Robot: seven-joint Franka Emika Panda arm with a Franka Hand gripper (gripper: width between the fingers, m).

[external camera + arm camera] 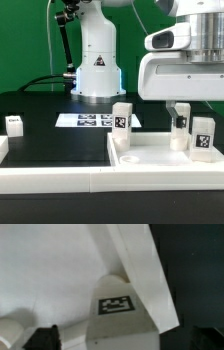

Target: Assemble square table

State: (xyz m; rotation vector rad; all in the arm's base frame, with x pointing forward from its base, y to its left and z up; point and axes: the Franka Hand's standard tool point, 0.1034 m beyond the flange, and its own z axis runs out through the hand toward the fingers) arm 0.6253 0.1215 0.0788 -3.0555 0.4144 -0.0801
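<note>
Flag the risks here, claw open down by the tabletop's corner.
1. The open claw hangs beside an upright white tagged plastic peg leg; a skewed descent could topple it.
2. In the wrist view a tagged white piece sits close beside the white square plastic tabletop's raised rim; a finger may catch there.

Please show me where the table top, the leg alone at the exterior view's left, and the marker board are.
table top (160, 158): exterior view, on its bare white surface.
leg (14, 124): exterior view, on its tagged face.
marker board (88, 120): exterior view, on the middle of the sheet.
</note>
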